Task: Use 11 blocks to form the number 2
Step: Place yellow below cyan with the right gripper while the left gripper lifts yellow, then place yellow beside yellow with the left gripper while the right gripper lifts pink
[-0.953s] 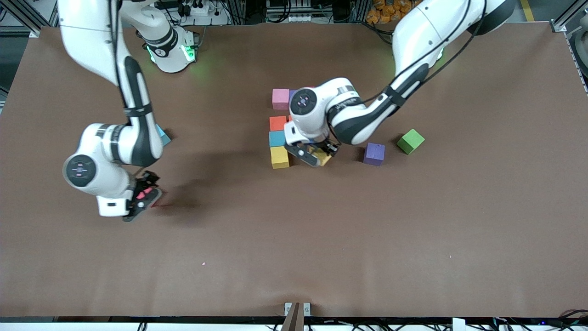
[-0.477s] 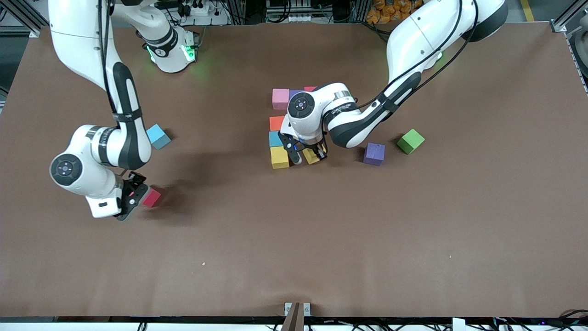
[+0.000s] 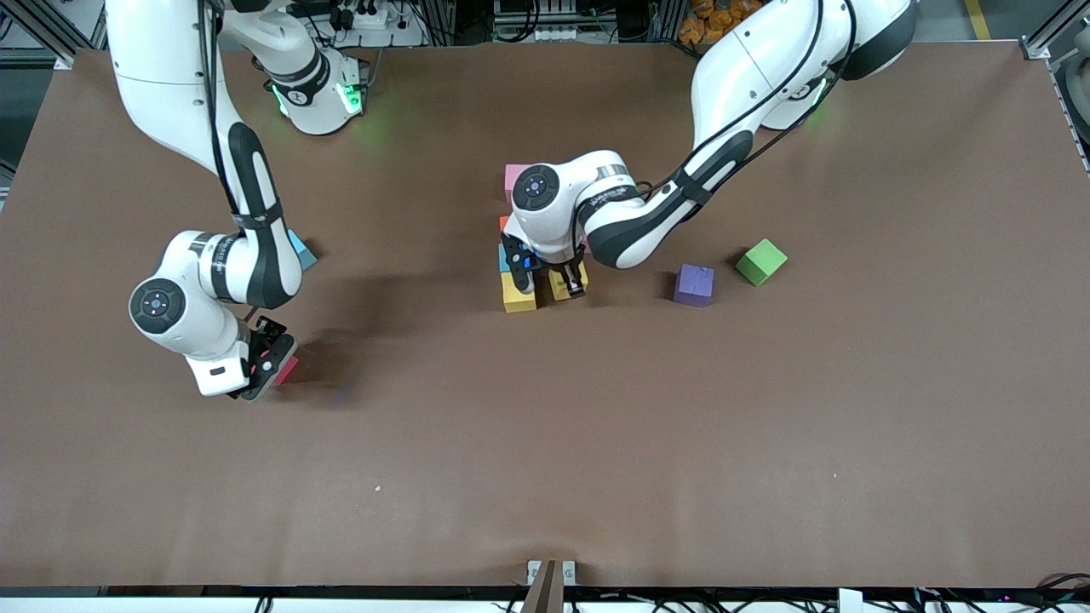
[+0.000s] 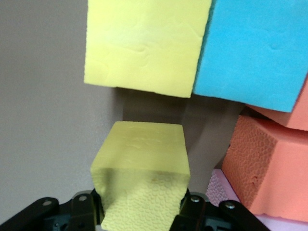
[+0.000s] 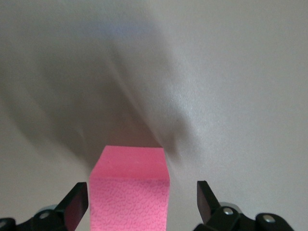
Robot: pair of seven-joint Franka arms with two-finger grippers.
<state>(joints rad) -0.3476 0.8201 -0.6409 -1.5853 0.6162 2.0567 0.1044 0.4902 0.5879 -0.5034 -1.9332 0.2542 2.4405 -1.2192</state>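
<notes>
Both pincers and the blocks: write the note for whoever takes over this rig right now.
Left pincer: shut on a yellow cube, just beside the other yellow cube at the near end of the unfinished figure.
Right pincer: open, straddling a pink cube toward the right arm's end.
Loose: purple cube, light blue cube; green cube too.
Left: release yellow, bring the pink and remaining cubes to the figure.

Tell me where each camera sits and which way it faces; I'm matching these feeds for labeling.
Front view: high across the table, facing both arms' bases; shows part of both arms and the cube cluster.
Left wrist view: on the left arm, looking past the left claw, shut on a yellow cube, beside another yellow cube.
Right wrist view: on the right arm, looking down between the open right claw at a pink cube.
Shared: front and left wrist views both show the held yellow cube.
</notes>
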